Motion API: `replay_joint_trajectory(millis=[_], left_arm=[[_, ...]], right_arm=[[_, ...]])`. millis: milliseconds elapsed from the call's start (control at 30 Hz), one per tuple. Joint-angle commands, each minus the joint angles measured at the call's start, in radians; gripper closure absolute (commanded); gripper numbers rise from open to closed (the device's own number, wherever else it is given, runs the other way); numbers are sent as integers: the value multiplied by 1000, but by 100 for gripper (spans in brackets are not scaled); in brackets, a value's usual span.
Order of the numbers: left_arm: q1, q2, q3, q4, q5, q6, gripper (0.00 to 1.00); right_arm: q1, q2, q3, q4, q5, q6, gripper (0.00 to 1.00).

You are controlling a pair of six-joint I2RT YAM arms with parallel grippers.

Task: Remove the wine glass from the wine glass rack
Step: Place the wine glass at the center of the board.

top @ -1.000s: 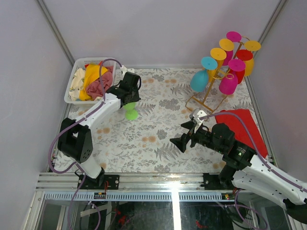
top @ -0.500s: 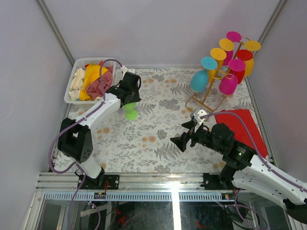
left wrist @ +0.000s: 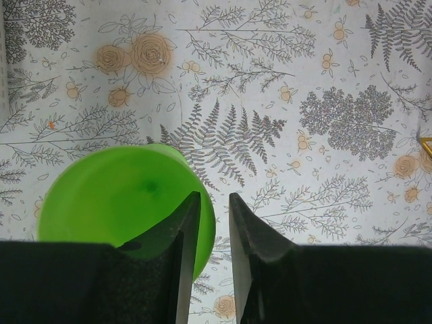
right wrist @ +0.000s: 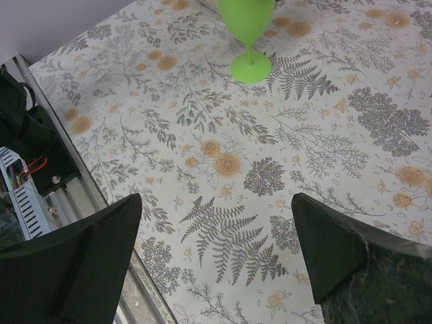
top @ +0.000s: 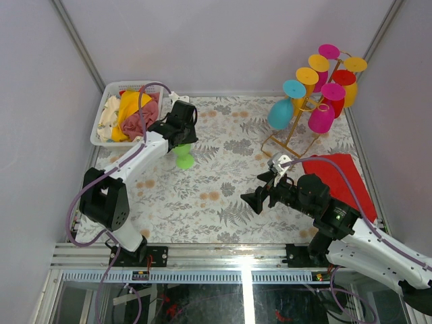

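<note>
The gold wire wine glass rack (top: pixel 295 129) stands at the far right. Several coloured glasses hang on it upside down, among them a teal one (top: pixel 280 113) and a magenta one (top: pixel 321 119). A green wine glass (top: pixel 183 157) stands upright on the floral cloth; it also shows in the right wrist view (right wrist: pixel 250 23). My left gripper (left wrist: pixel 214 202) hovers just over its rim (left wrist: pixel 115 196), jaws a narrow gap apart, the rim's right edge in the gap, not clamped. My right gripper (right wrist: pixel 216 250) is wide open and empty above the cloth.
A white slatted basket (top: pixel 98 125) with yellow, pink and cream cloths sits at the far left. A red cloth (top: pixel 341 177) lies at the right, just in front of the rack. The table's near metal rail (right wrist: pixel 61 182) shows in the right wrist view.
My left arm has shifted very slightly near the green glass. The right arm and the glasses have not moved.
</note>
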Motion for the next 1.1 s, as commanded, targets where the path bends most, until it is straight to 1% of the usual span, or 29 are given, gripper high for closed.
replay_joint_trajectory(millis=[0, 333, 567, 733, 800, 900, 933, 1000, 1067], left_arm=[[7, -27, 37, 30, 6, 12, 78], [7, -33, 52, 28, 25, 5, 80], [7, -68, 67, 11, 35, -9, 78], [8, -117, 70, -16, 39, -13, 78], [15, -147, 66, -38, 46, -23, 68], [34, -211, 51, -71, 76, -38, 67], [39, -238, 40, -72, 86, -42, 63], [44, -297, 18, -71, 97, -53, 48], [45, -365, -5, -67, 100, -54, 35]], right_arm=[[-2, -13, 47, 31, 27, 8, 1], [-3, -16, 49, 26, 36, 9, 1], [-2, -7, 61, 24, 41, 12, 1], [-3, 6, 114, -3, 41, 40, 1], [-2, 29, 163, -40, 33, 52, 1], [-3, 72, 249, -108, 10, 52, 1], [-3, 85, 280, -124, 0, 51, 1], [-2, 112, 335, -141, -14, 44, 1], [-2, 130, 396, -141, -37, 30, 1]])
